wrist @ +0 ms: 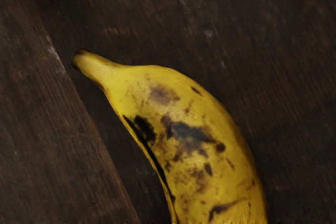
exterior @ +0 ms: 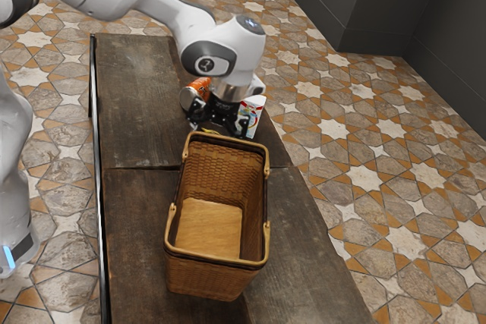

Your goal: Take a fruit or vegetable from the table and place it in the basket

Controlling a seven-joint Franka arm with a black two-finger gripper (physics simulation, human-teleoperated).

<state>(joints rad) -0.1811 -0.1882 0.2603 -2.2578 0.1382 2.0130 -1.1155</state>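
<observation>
In the exterior view the black gripper (exterior: pixel 218 128) hangs low over the table behind the basket's far rim, its two fingers spread wide. A bit of the yellow banana (exterior: pixel 209 132) peeks out under it, the rest hidden by gripper and basket. Seen from the hand, the banana (wrist: pixel 194 135) lies on dark wood, yellow with brown and black spots, its stem end in view and its other end cut off. The wicker basket (exterior: pixel 205 272) stands upright on the table, with bare floor visible inside.
An orange-labelled can (exterior: pixel 199 84) is close behind the gripper, on the exterior view's left of it. A white and red carton (exterior: pixel 252 114) stands right beside the gripper on the exterior view's right. The dark wooden table (exterior: pixel 137 104) has a seam across it near the basket.
</observation>
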